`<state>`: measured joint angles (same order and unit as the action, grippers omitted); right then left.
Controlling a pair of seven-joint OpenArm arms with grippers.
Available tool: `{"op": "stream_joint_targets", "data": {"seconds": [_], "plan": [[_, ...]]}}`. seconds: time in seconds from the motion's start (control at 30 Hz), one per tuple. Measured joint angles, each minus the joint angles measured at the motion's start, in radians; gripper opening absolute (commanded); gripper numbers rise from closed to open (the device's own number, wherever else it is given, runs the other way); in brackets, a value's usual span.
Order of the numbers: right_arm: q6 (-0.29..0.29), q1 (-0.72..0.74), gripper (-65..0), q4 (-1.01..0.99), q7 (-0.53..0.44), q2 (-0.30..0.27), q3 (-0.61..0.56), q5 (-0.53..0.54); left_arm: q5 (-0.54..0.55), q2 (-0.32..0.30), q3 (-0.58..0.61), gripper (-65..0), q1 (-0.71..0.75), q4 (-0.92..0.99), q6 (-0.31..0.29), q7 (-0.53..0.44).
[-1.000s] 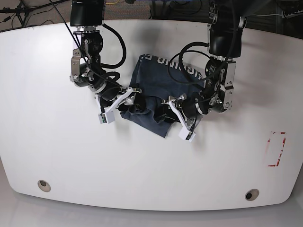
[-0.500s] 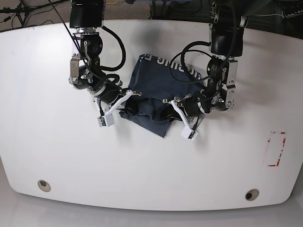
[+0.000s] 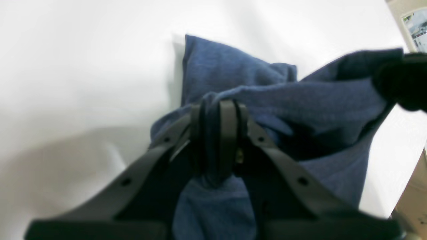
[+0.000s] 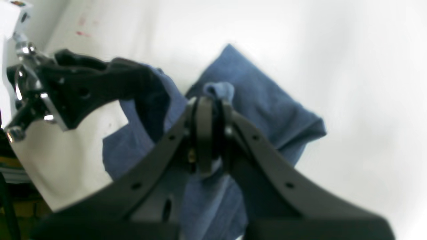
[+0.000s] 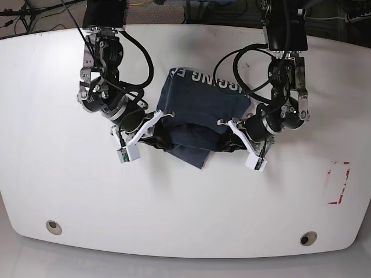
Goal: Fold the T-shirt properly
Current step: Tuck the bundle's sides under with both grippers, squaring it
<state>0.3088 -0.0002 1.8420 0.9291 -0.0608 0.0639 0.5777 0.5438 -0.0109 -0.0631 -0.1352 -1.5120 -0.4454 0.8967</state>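
The dark navy T-shirt (image 5: 200, 107) lies bunched in the middle of the white table (image 5: 69, 185), with white lettering along its far edge. My right gripper (image 5: 166, 114), on the base view's left, is shut on a fold of the T-shirt (image 4: 267, 100) at its near left side. My left gripper (image 5: 224, 124), on the base view's right, is shut on the T-shirt (image 3: 233, 70) at its near right side. The cloth hangs stretched between the two grippers. A loose corner points toward the table's front. Each wrist view shows fabric pinched between the black fingers (image 3: 228, 113) (image 4: 203, 116).
A red marked rectangle (image 5: 338, 182) sits near the table's right edge. Two round holes (image 5: 53, 226) (image 5: 308, 238) lie near the front edge. Cables and dark gear run along the back beyond the table. Both arm bases stand at the far side.
Both grippers have closed on the shirt's near edge. The two arms then drew apart, pulling the fabric taut between them.
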Motion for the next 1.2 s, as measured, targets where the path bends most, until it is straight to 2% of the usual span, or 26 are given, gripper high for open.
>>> {"op": "stream_joint_targets", "data": {"seconds": [0.2,0.47,0.77,1.2], "plan": [[-0.001,0.003,-65.0,0.032,0.006,-0.001,0.001,-0.002,0.0,0.003,-0.016,-60.1,-0.009,-0.044,0.0,0.024],[0.002,0.013,-65.0,0.067,0.015,-0.001,-0.001,-0.004,0.0,0.007,-0.014,-59.9,-0.108,-0.045,-0.001,0.031],[0.003,0.042,-65.0,0.088,0.018,-0.006,0.0,-0.005,-0.002,0.008,0.031,-59.7,-0.177,-0.043,-0.001,0.027],[0.004,0.12,-65.0,0.013,0.01,-0.054,0.002,-0.002,-0.005,0.028,0.046,-59.6,-0.241,0.064,-0.001,0.023]]}}
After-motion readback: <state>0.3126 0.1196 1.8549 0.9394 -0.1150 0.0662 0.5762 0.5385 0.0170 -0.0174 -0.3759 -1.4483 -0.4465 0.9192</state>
